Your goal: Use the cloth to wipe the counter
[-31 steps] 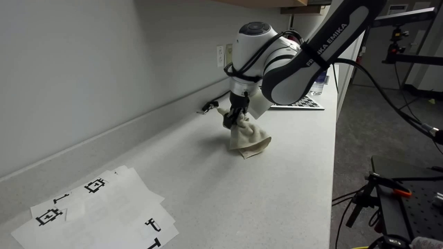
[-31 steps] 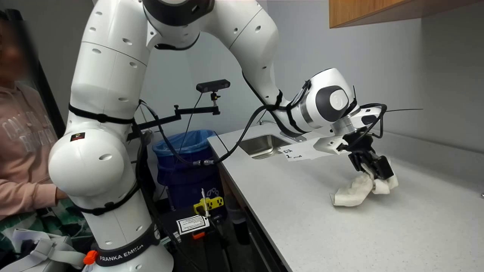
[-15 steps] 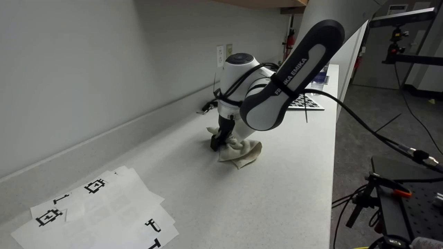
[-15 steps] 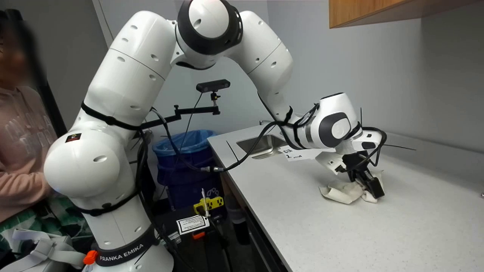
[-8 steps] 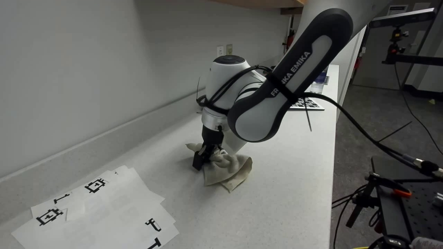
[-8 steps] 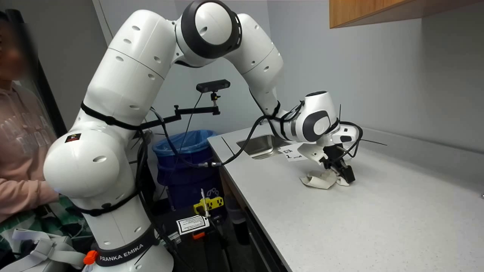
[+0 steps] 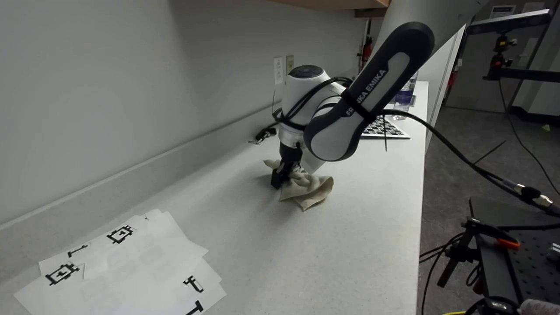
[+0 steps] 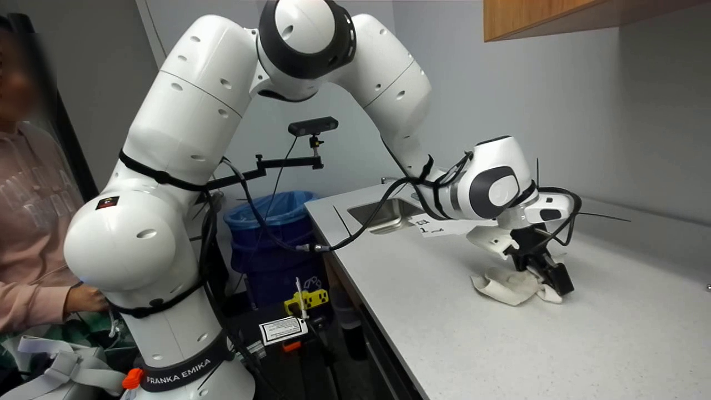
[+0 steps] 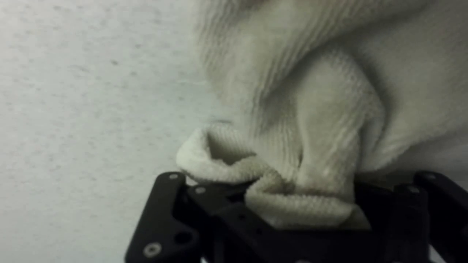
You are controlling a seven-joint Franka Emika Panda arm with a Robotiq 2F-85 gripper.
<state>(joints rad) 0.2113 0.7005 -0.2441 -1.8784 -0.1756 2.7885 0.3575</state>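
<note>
A cream, crumpled cloth (image 7: 308, 188) lies bunched on the white counter (image 7: 341, 249); it also shows in an exterior view (image 8: 506, 286). My gripper (image 7: 283, 175) points down at a slant, low over the counter. It is shut on the cloth, which sticks out on both sides of the fingers; the gripper also shows in an exterior view (image 8: 547, 275). In the wrist view the cloth (image 9: 329, 91) fills the upper right, with a fold pinched between the black fingers (image 9: 299, 208). The fingertips are hidden by the cloth.
Paper sheets (image 7: 127, 262) with black marks lie by the wall. A checkered board (image 7: 385, 129), a bottle (image 7: 402, 103) and a small black item with keys (image 7: 264, 134) are behind the arm. A sink (image 8: 386, 215) is at the far end. A wooden cabinet (image 8: 555, 19) hangs above.
My gripper lowered the cloth onto the counter, slid it towards the sink and the paper sheets, then slid it back to about where it was one second ago. The hold on the cloth stayed.
</note>
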